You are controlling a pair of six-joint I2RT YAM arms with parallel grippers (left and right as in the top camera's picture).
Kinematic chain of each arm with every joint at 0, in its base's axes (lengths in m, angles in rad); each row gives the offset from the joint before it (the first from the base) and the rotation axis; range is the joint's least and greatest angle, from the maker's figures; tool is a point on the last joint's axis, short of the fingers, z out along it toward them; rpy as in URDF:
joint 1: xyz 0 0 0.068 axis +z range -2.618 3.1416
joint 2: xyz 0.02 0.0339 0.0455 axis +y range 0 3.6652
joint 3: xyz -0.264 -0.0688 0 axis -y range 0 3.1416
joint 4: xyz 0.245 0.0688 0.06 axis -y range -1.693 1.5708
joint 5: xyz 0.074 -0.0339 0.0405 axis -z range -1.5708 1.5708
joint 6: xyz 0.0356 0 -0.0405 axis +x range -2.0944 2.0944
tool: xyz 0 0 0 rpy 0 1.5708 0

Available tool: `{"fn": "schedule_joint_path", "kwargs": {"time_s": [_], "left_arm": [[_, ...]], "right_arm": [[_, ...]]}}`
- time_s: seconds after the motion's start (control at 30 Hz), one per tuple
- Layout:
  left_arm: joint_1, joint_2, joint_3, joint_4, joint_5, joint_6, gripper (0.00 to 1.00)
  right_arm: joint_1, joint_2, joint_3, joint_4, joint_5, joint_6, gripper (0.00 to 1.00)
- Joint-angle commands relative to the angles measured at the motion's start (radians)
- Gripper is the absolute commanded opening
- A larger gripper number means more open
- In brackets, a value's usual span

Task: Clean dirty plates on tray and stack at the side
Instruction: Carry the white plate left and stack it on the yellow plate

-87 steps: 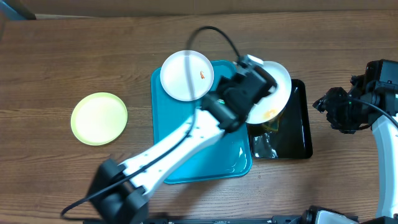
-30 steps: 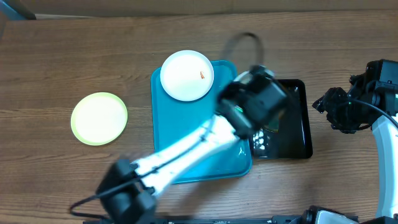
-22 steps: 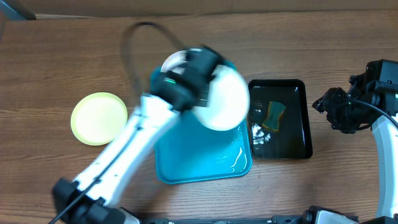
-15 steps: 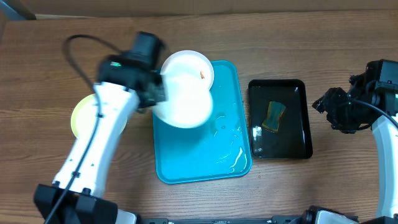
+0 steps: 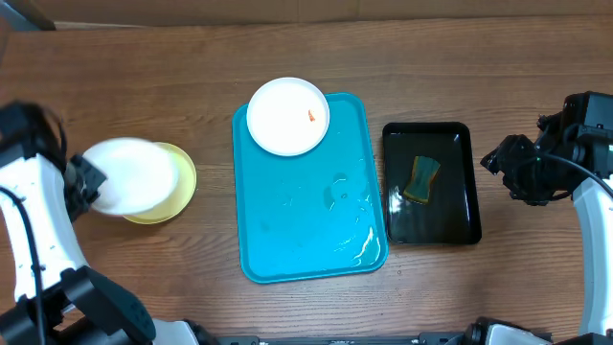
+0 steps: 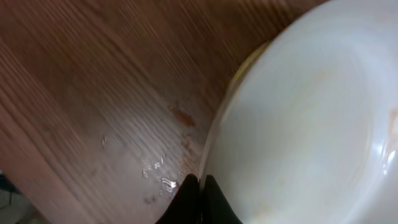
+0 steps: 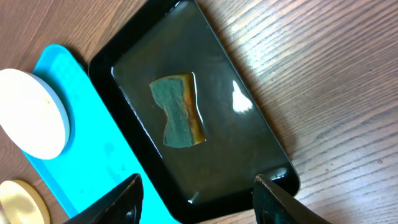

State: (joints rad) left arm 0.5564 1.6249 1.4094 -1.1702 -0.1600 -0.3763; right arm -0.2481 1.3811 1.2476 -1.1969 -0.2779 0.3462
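Observation:
My left gripper (image 5: 84,180) is shut on the rim of a white plate (image 5: 129,175) and holds it over the yellow-green-rimmed plate (image 5: 182,192) at the table's left. The left wrist view shows the white plate (image 6: 311,124) close up, the fingertips (image 6: 189,199) pinched on its edge. A second white plate (image 5: 287,116) with an orange-red speck rests on the back left corner of the turquoise tray (image 5: 306,230). My right gripper (image 7: 199,199) is open and empty at the far right, above the wood just right of the black tray.
A glossy black tray (image 5: 455,206) right of the turquoise tray holds a green-and-yellow sponge (image 5: 422,179), also in the right wrist view (image 7: 177,111). Water drops lie on the turquoise tray and on the wood (image 6: 155,174) by the left plates.
My left arm has swung the white plate from over the black tray, across the turquoise tray, to above the yellow-green plate at the left. The right arm has not moved.

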Motion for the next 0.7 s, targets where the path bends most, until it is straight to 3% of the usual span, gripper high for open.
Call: {"fn": "schedule_joint_path", "kwargs": {"time_s": [0.0, 0.13, 0.17, 0.23, 0.4, 0.47, 0.53, 0.6, 0.67], "left_arm": [[0.034, -0.009, -0.143, 0.106, 0.069, 0.056, 0.04], [0.025, -0.009, -0.224, 0.205, 0.134, 0.085, 0.05], [0.025, -0.009, -0.224, 0.210, 0.134, 0.085, 0.10], [0.027, -0.010, -0.192, 0.185, 0.131, 0.116, 0.36], [0.019, -0.011, -0.013, 0.039, 0.221, 0.119, 0.35], [0.003, -0.011, 0.066, -0.011, 0.304, 0.127, 0.43], [-0.028, -0.011, 0.119, -0.034, 0.425, 0.177, 0.54], [-0.099, -0.011, 0.132, 0.003, 0.629, 0.274, 1.00], [-0.166, -0.006, 0.114, 0.059, 0.702, 0.276, 1.00]], "right_arm": [[-0.002, -0.005, 0.012, 0.005, -0.005, -0.007, 0.58], [-0.002, -0.005, 0.012, 0.005, -0.005, -0.007, 0.59], [-0.002, -0.005, 0.012, 0.004, -0.005, -0.007, 0.59], [-0.002, -0.005, 0.012, -0.006, -0.004, -0.008, 0.59], [-0.002, -0.005, 0.012, -0.009, -0.004, -0.015, 0.59], [-0.002, -0.005, 0.012, -0.006, -0.004, -0.015, 0.61], [-0.002, -0.005, 0.012, 0.002, -0.004, -0.015, 0.62], [-0.002, -0.005, 0.012, 0.008, -0.004, -0.015, 0.62], [-0.002, -0.005, 0.012, 0.010, -0.005, -0.023, 0.62]]}}
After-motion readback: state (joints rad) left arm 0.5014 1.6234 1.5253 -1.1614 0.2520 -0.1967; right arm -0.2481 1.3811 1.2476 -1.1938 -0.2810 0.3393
